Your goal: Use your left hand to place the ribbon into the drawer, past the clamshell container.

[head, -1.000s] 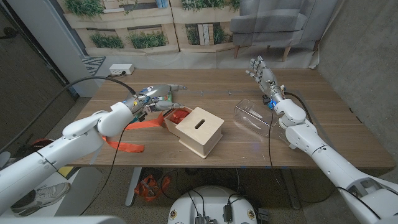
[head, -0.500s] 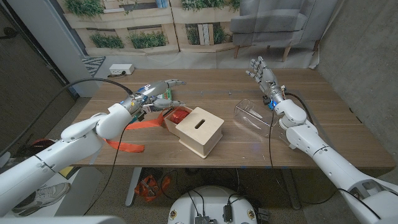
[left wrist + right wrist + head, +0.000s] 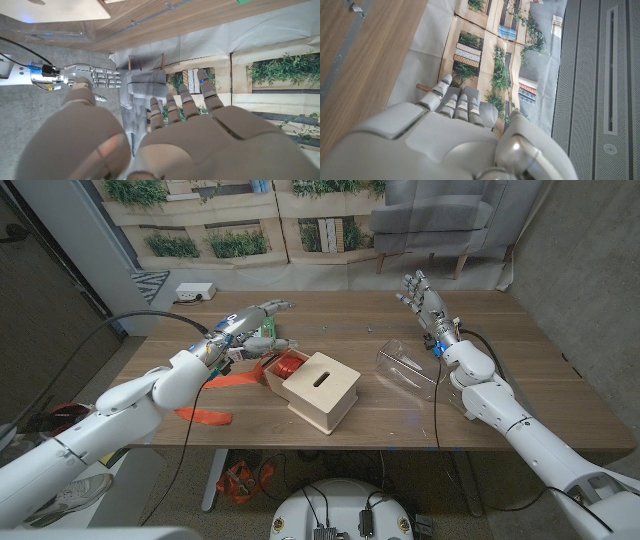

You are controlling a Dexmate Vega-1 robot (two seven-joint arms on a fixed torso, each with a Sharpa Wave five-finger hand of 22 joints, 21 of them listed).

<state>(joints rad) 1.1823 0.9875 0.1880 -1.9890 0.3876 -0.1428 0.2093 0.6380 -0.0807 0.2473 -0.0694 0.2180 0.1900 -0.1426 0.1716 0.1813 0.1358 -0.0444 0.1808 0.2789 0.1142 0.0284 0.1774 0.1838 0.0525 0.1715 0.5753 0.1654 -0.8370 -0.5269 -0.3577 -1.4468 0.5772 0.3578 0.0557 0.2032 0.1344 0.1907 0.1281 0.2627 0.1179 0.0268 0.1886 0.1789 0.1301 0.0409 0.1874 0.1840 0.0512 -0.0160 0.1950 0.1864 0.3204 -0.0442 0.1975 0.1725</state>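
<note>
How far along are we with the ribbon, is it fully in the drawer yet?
Mostly done: the ribbon spool sits in the open drawer, and the left hand is open above it, holding nothing. Left: an orange tail trails out across the table. The clamshell container stands untouched.

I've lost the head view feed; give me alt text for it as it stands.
Red ribbon sits in the open drawer of a wooden box mid-table, its tail trailing across the table to the left. The left robot hand hovers open above it. A clamshell lies right; the right robot hand is raised, open.
</note>
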